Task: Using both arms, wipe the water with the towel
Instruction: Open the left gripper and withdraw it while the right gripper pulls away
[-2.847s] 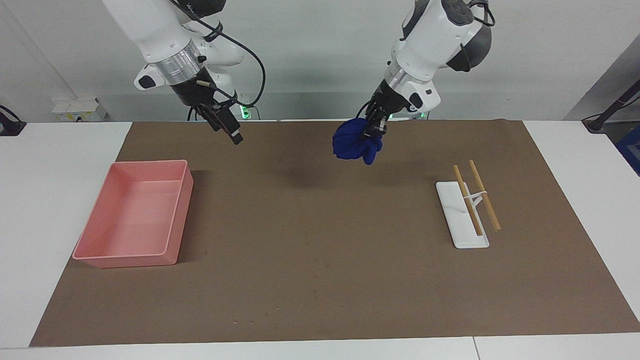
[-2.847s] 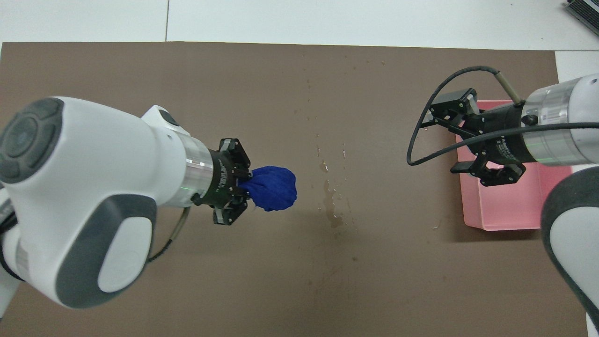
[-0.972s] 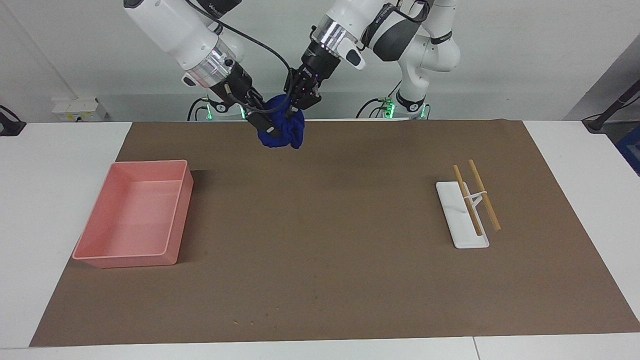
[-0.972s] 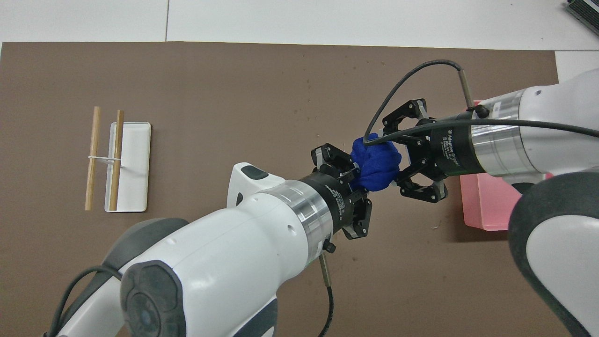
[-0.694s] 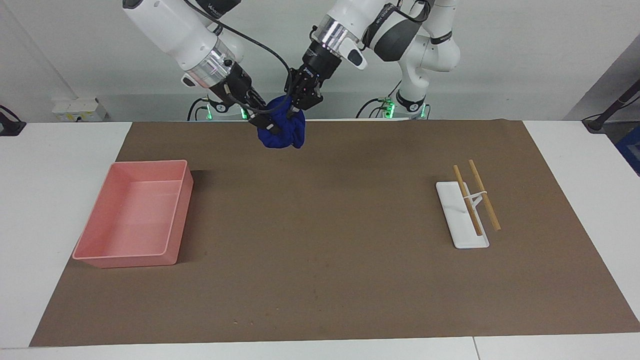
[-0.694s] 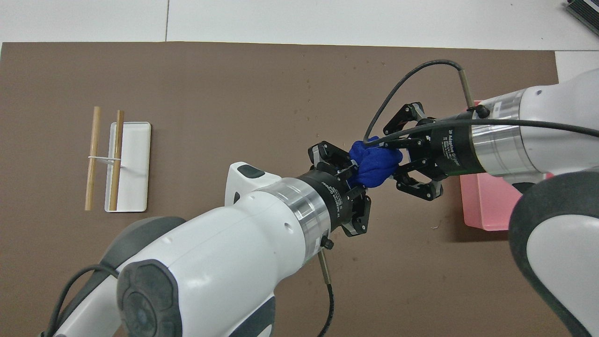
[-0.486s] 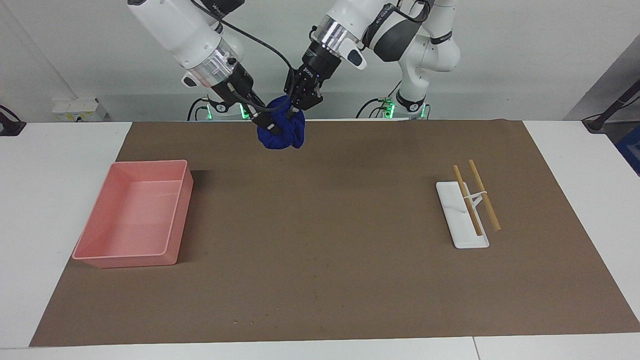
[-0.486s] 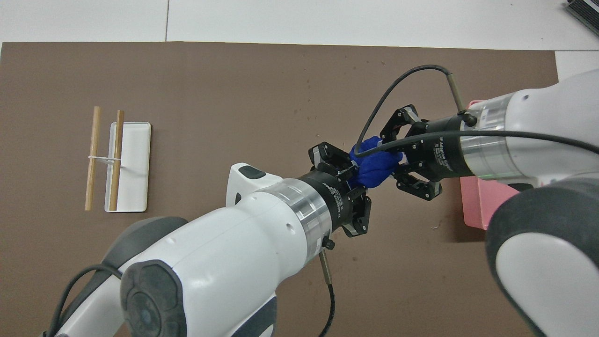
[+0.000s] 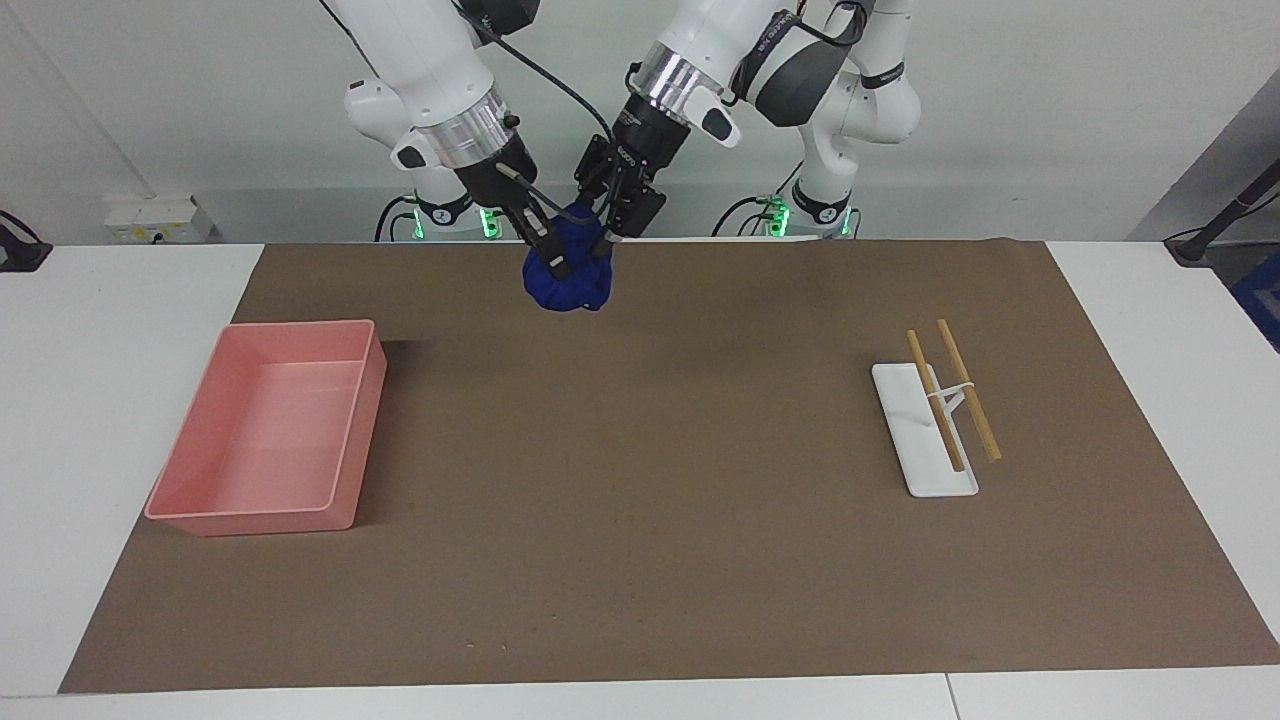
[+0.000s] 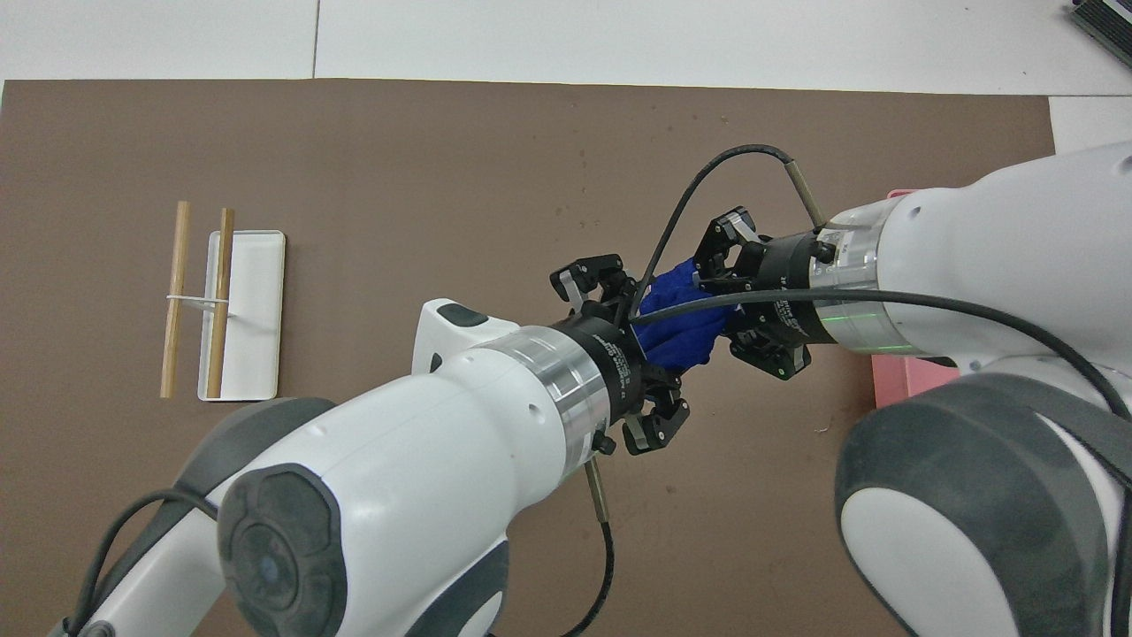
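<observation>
The towel [image 9: 570, 280], a small royal-blue lump, hangs in the air over the brown mat's middle. My right gripper [image 9: 553, 262] comes down on it from the right arm's side and is shut on the towel [image 10: 679, 327]. My left gripper [image 9: 598, 236] meets it from the other side, its fingers spread open around the cloth. In the overhead view the left gripper [image 10: 646, 341] and right gripper [image 10: 712, 305] face each other across the lump. Both arms cover the mat's middle there, so the water is hidden apart from a few small specks [image 10: 583, 161].
A pink tray [image 9: 350, 440] sits on the mat toward the right arm's end, partly under the right arm in the overhead view [image 10: 911, 394]. A white dish [image 9: 915, 460] with two wooden sticks [image 9: 968, 390] lies toward the left arm's end. The brown mat [image 9: 640, 560] covers most of the table.
The left gripper held the towel a second ago and has now spread its fingers. The right gripper closed on the towel, and its arm has swung more upright.
</observation>
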Available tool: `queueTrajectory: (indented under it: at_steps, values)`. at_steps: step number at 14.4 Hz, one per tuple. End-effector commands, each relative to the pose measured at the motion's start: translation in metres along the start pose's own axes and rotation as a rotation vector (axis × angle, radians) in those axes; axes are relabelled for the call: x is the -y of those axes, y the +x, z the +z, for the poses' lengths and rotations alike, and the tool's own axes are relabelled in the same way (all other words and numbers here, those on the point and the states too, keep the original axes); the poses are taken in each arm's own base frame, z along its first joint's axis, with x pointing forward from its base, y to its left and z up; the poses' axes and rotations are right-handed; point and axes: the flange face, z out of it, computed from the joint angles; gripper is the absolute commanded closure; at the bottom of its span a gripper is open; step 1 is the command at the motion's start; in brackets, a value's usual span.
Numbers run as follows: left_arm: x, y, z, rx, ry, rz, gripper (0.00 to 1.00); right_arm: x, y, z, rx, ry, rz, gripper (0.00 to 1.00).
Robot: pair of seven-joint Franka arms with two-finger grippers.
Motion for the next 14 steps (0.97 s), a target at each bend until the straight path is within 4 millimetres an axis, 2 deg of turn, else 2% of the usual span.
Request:
queueTrajectory:
  at_steps: [1, 2, 4, 5, 10, 13, 14]
  values:
    - [-0.021, 0.014, -0.013, -0.063, -0.007, -0.010, 0.00, 0.003, 0.004, -0.002, 0.010, 0.047, 0.040, 1.00]
    - [-0.030, 0.022, -0.015, -0.096, 0.004, 0.024, 0.00, 0.005, 0.006, -0.002, 0.010, 0.060, 0.047, 1.00]
    - [-0.043, 0.036, -0.021, -0.145, 0.030, 0.136, 0.00, 0.016, 0.016, 0.008, 0.013, 0.086, 0.083, 1.00]
    - [-0.057, 0.048, -0.025, -0.176, 0.040, 0.172, 0.00, 0.020, 0.023, 0.016, 0.012, 0.095, 0.093, 1.00]
    - [-0.130, 0.113, -0.054, -0.279, 0.083, 0.337, 0.00, 0.060, 0.078, 0.074, -0.015, 0.207, 0.150, 1.00]
    - [-0.155, 0.141, -0.070, -0.311, 0.114, 0.418, 0.00, 0.083, 0.113, 0.145, -0.020, 0.248, 0.182, 1.00]
    - [-0.160, 0.147, -0.072, -0.317, 0.121, 0.429, 0.00, 0.089, 0.122, 0.158, -0.021, 0.264, 0.190, 1.00]
